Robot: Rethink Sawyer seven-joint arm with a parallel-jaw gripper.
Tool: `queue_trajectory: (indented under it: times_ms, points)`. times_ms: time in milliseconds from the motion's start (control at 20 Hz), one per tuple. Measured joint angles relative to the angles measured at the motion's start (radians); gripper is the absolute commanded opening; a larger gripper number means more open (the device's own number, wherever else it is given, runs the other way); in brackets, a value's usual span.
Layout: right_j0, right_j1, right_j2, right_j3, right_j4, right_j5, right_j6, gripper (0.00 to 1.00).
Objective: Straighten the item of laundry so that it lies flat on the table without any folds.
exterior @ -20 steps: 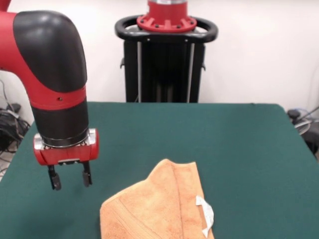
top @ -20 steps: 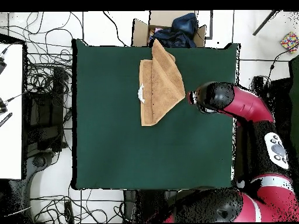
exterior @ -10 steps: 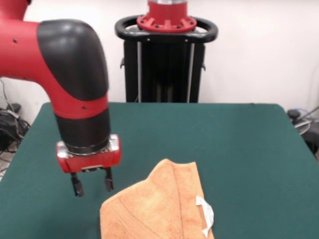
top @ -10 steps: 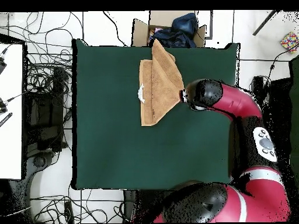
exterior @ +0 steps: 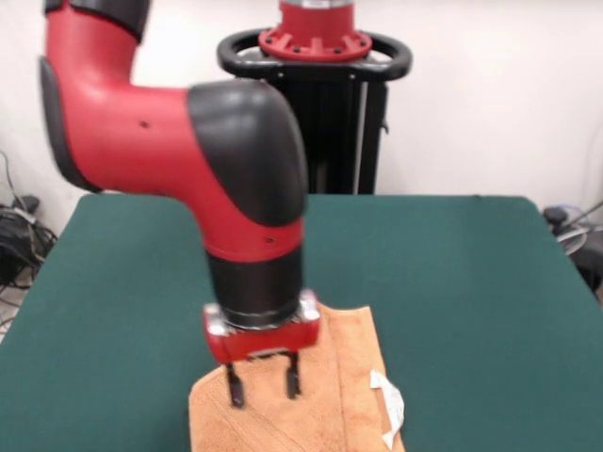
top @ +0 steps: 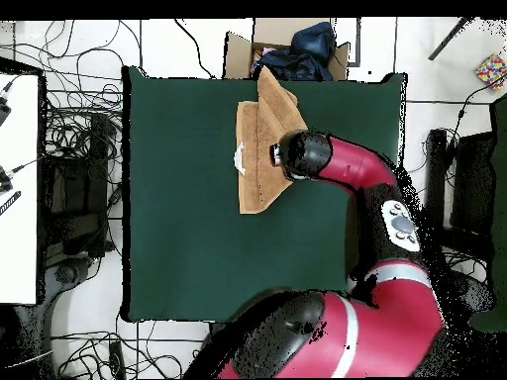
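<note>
The pincer (exterior: 263,385) hangs over the folded towel (exterior: 325,400), its fingers apart. The towel lies at the green worktop (exterior: 452,282) edge

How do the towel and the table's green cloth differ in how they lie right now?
The towel is orange, small and folded over itself with a visible crease; the table cloth is dark green, far larger and lies smooth. The towel overhangs the table's edge in the overhead view. Both are matte fabric.
</note>
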Motion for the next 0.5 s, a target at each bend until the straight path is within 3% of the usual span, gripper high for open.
queue_trajectory:
  times_ms: [500]
  points:
    - [0.043,0.066,-0.002,0.002,0.027,-0.178,0.089,1.0]
